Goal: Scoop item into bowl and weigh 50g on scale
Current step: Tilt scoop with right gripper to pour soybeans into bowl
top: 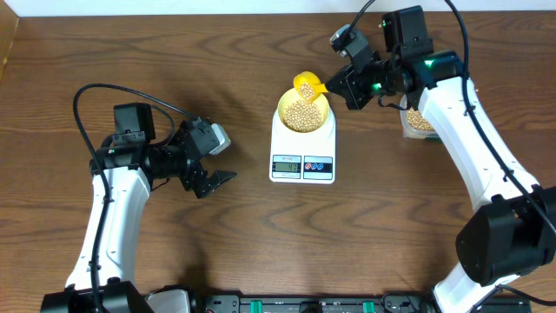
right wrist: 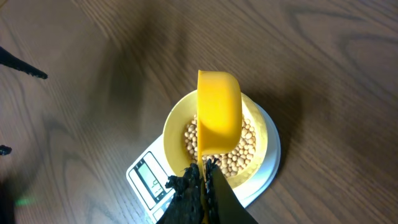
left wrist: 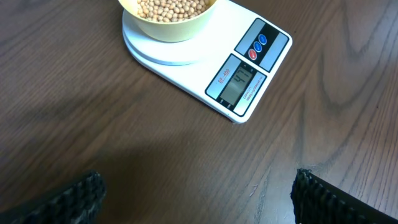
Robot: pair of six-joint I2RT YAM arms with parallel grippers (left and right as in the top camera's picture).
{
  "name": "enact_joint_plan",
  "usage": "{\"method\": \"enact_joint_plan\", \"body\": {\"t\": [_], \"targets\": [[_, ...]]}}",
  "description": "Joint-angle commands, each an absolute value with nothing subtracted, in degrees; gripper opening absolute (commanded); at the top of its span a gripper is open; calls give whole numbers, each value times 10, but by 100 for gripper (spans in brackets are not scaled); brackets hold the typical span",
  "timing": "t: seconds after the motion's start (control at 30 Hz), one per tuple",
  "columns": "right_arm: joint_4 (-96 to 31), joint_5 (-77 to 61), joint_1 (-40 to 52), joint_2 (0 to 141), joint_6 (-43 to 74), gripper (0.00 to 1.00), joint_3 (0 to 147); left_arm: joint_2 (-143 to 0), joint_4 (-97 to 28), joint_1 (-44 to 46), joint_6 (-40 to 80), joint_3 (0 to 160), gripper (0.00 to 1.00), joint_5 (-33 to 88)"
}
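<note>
The pale yellow-green bowl (top: pixel 304 113) stands on the white scale (top: pixel 302 165) and holds many tan beans (top: pixel 302 115). My right gripper (top: pixel 340 85) is shut on the handle of a bright yellow scoop (top: pixel 307 86), held tipped over the bowl's far rim. In the right wrist view the scoop (right wrist: pixel 218 112) hangs tilted above the beans (right wrist: pixel 239 155) in the bowl (right wrist: pixel 175 127), my fingers (right wrist: pixel 202 174) clamped on its handle. My left gripper (top: pixel 217 180) is open and empty above the table left of the scale. The left wrist view shows the scale's lit display (left wrist: pixel 241 81) and the bowl (left wrist: pixel 168 22).
A clear tub of beans (top: pixel 419 122) sits behind my right arm at the right. The table's far edge runs along the top of the overhead view. Bare wood lies left and in front of the scale.
</note>
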State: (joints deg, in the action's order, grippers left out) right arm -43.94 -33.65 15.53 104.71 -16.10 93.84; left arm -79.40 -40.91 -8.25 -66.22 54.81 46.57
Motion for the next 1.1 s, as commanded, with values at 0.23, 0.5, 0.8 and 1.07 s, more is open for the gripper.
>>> {"method": "enact_joint_plan", "body": {"t": [0.23,0.5,0.8,1.07], "targets": [[-440,-346,158,1036,-194,1,944,-797,-411,-84,-661,542,98,469],[-439,-346,158,1036,-215,1,944,-797,-411,-84,-661,542,98,469],[-439,-346,158,1036,-239,1,944,-797,-411,-84,-661,542,98,469],[-438,-346,158,1036,-271,1,944,-797,-411,-84,-661,542,98,469]]}}
